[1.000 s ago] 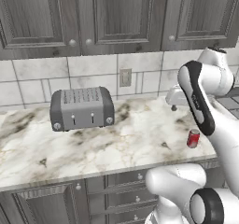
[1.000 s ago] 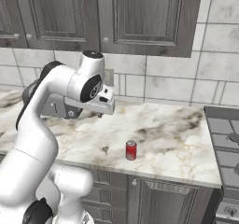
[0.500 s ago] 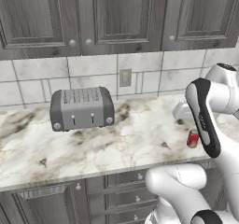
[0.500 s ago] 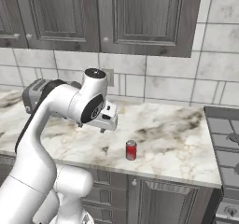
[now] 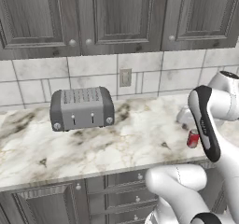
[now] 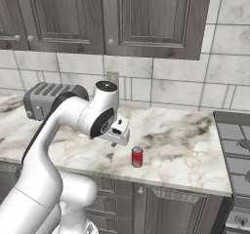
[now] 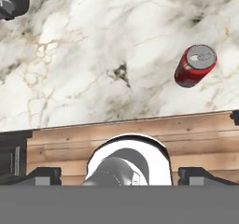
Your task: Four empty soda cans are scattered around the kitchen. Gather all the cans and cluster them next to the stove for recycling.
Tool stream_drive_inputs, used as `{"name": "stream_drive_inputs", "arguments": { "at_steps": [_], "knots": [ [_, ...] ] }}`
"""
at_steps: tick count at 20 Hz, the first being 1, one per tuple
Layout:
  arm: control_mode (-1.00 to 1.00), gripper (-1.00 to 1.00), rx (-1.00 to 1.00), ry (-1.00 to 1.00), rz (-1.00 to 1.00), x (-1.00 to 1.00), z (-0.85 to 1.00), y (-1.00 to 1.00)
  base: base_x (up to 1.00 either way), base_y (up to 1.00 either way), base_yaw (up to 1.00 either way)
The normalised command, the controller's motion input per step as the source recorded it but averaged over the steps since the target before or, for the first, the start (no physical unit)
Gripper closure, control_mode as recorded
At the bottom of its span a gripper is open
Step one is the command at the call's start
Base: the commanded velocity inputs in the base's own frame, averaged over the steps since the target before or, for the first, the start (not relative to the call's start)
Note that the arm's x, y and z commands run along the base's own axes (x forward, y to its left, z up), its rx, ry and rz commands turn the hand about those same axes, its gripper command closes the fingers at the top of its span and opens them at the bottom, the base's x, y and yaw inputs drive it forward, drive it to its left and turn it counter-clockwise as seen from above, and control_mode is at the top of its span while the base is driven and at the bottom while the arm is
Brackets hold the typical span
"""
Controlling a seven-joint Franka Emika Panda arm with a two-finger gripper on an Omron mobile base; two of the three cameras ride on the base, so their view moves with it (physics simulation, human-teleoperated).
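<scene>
1. One marble counter (image 6: 185, 145) is seen beneath grey cabinets (image 6: 146, 18), with a toaster (image 5: 82, 108) and the stove (image 6: 234, 145).
2. One red soda can (image 6: 137, 157) stands upright near the counter's front edge, just beside and below the gripper (image 6: 117, 133), apart from it.
3. The gripper is open.

Left base view: behind arm, looks forward-down at marble counter (image 5: 116, 143) and toaster (image 5: 82, 108). Right base view: same counter, red can (image 6: 137, 157), stove (image 6: 234, 150) far right. Hand view: close, straight down on counter's near edge.
</scene>
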Motion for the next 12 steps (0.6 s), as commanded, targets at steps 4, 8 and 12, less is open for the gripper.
{"name": "stream_drive_inputs", "arguments": {
  "at_steps": [4, 8, 12],
  "knots": [
    [-1.00, -1.00, -0.01, 0.01, -0.07, 0.00, -0.38, -0.24, 0.00, 0.00, 0.00],
    [-1.00, -1.00, 0.00, 0.03, -0.07, 0.00, -0.44, -0.31, 0.00, 0.00, 0.00],
    [-1.00, -1.00, -0.02, 0.02, -0.06, 0.00, -0.29, -0.37, 0.00, 0.00, 0.00]
  ]
}}
